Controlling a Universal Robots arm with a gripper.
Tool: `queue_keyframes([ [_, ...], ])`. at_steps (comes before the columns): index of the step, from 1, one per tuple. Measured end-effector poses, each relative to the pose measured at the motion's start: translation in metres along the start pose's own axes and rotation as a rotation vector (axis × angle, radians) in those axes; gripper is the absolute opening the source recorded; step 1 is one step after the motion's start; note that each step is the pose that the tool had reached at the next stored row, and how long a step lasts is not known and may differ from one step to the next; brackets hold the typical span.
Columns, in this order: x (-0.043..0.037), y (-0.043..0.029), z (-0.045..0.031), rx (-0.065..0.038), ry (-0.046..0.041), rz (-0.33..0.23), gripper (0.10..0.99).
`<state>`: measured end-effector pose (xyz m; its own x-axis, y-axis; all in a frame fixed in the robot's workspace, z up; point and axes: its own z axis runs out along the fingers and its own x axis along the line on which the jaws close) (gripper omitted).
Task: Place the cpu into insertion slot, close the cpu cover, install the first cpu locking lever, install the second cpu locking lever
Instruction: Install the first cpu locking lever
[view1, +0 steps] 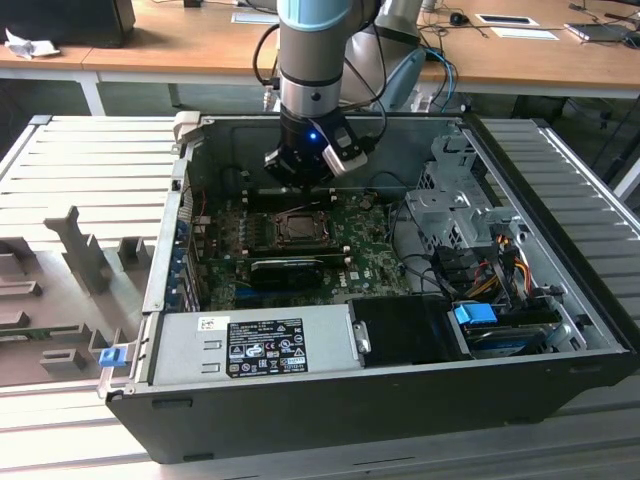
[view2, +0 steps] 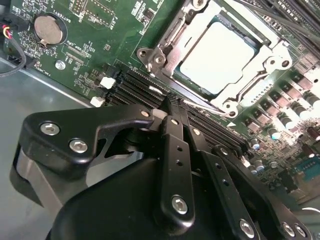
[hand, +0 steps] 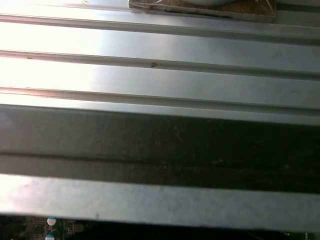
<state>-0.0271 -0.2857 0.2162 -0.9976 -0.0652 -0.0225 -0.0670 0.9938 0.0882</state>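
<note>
cpu (view2: 215, 57): lies flat in the slot (view2: 165, 50) on the green board (view2: 85, 30), its pale top showing through the window of the cover (view2: 270, 65), which appears closed down over it.
levers: thin metal rods run along the slot's edges; whether they are latched I cannot tell.
tool (view2: 175, 117): hangs just beside the slot, over the black memory sockets, holding nothing that shows; its fingers look drawn close together, though I cannot tell for certain whether it is clenched or released.
arm (view1: 315, 60): reaches straight down into the open case (view1: 330, 400), which gives it clear access to the board from above.
power box (view1: 250, 345): sits at the case's near edge.
surface (view1: 60, 200): ribbed metal, carries the case.
</note>
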Motion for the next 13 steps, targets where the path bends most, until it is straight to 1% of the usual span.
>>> queue_keyframes([
  [2, -0.0010, 0.0003, 0.0016, 0.000, 0.0010, -0.012, 0.106],
  [5, -0.0033, 0.0002, 0.0022, -0.001, 0.0019, -0.022, 0.106],
  [13, -0.0033, 0.0002, 0.0025, -0.001, 0.0019, -0.022, 0.106],
])
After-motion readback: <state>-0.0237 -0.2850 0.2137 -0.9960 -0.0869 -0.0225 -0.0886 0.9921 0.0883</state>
